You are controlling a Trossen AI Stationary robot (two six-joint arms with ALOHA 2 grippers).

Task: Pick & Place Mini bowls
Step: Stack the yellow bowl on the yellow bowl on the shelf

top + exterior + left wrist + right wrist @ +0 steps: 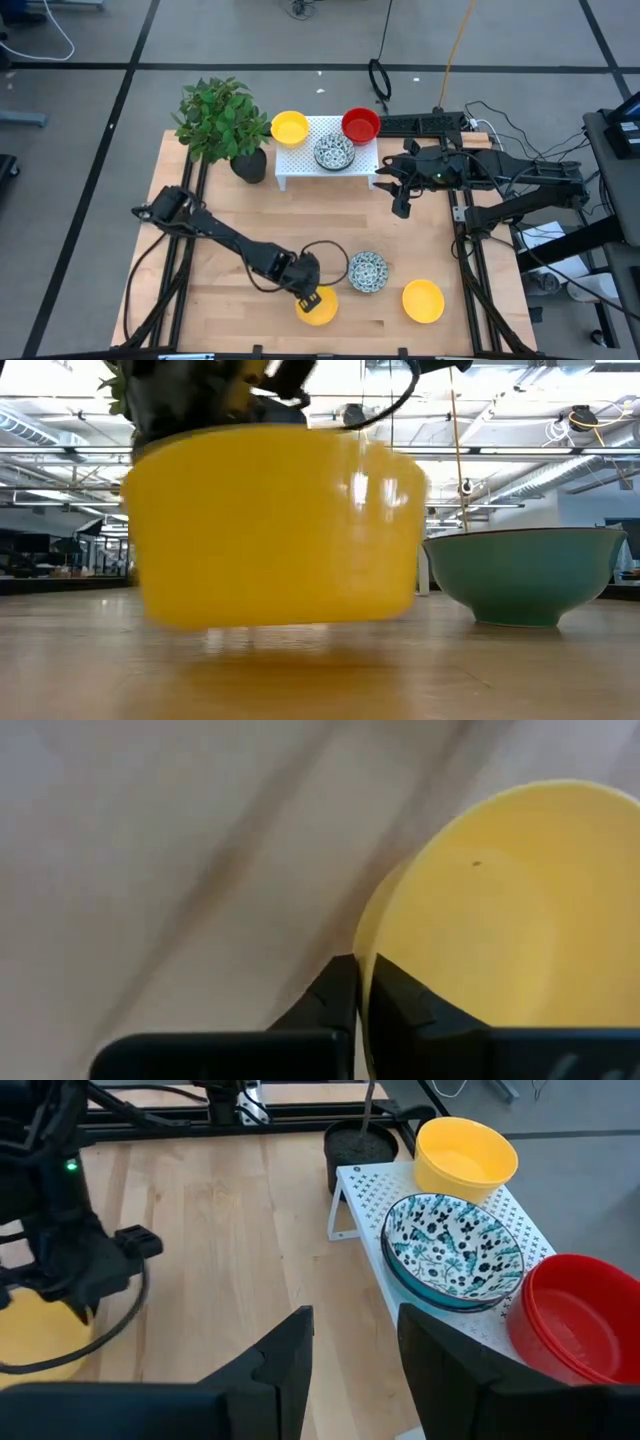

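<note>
A yellow mini bowl (320,309) hangs just above the table near the front edge, and my left gripper (305,296) is shut on its rim. The low view shows this bowl (270,530) large and blurred. To its right on the table stand a blue-and-white speckled bowl (367,271) and another yellow bowl (423,301). At the back, a white perforated rack (300,165) carries a yellow bowl (290,127), a red bowl (360,125) and a speckled bowl (334,151). My right gripper (355,1350) hovers open, right of the rack, with nothing between its fingers. My left gripper pinches the yellow bowl's rim (362,945) on its far-left side, one finger inside (420,1010) the bowl and one outside. The fingers slant down from the table's far left. The bowl's base is just clear of the table.
A dark pot (248,164) with a leafy green plant stands left of the rack at the back. Bare wood lies between the rack and the front bowls. Cables and a power strip (430,124) run behind the table's back right corner.
</note>
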